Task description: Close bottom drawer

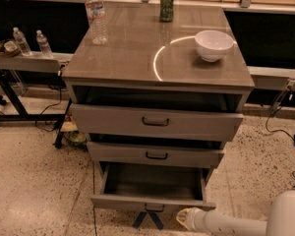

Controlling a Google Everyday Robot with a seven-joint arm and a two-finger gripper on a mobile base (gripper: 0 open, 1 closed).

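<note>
The bottom drawer point(152, 201) is the lowest of three grey wood-grain drawers and is pulled well out, showing its plain grey box. Its small dark bar handle point(154, 208) sits on the narrow front panel. My gripper point(148, 220) is cream and sits low, just to the right of and below that handle, close to the panel. My white forearm point(226, 224) reaches in from the bottom right. The middle drawer point(156, 155) and top drawer point(155, 122) are each pulled out a little.
On the cabinet top point(137, 53) stand a water bottle point(96, 14), a green can point(167, 5) and a white bowl point(214, 44). A black stand with two small bottles point(32, 42) is at the left. Cables point(290, 132) lie on the speckled floor at the right.
</note>
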